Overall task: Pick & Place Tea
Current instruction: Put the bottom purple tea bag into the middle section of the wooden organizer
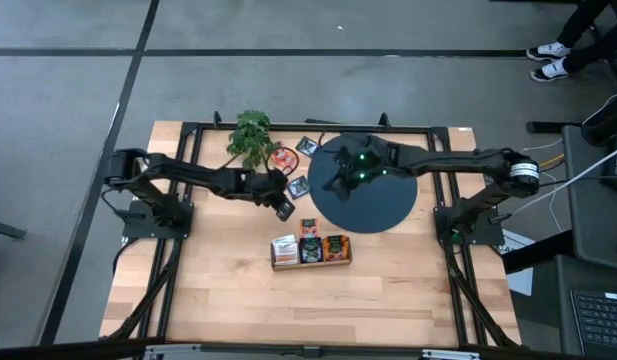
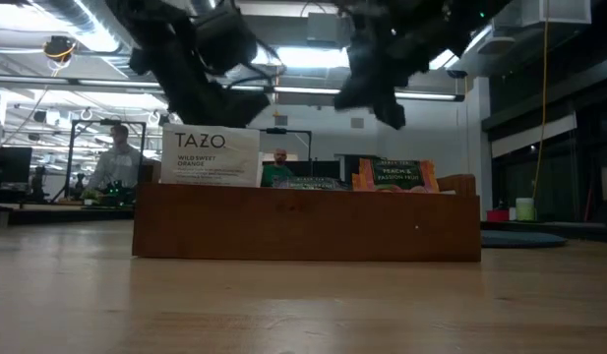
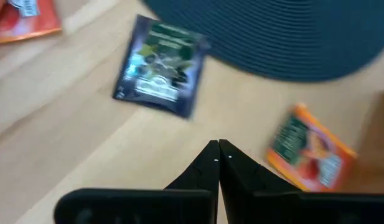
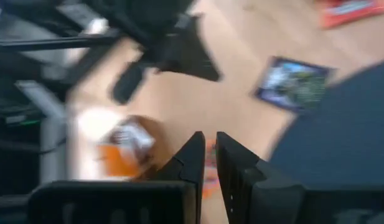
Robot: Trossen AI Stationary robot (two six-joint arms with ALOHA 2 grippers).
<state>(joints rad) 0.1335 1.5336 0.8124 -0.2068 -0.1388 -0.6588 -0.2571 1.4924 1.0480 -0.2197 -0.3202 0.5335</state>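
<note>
Tea packets lie flat on the wooden table: a dark one (image 3: 159, 65) (image 1: 298, 185) beside the black disc (image 1: 388, 205), an orange one (image 3: 310, 155) (image 1: 308, 224), a red one (image 1: 283, 158) and another dark one (image 1: 308, 145) near the plant. Three more stand in a wooden holder (image 2: 303, 221). My left gripper (image 3: 218, 146) is shut and hangs over bare wood between the dark and orange packets. My right gripper (image 4: 207, 140) hovers over the disc's left edge, its fingers a narrow gap apart with nothing seen between them.
A small green plant (image 1: 250, 135) stands at the far side, left of the disc. The wooden holder (image 1: 310, 262) sits mid-table, nearer than both grippers. Bare wood stretches toward the near edge. People and desks show in the room beyond the table.
</note>
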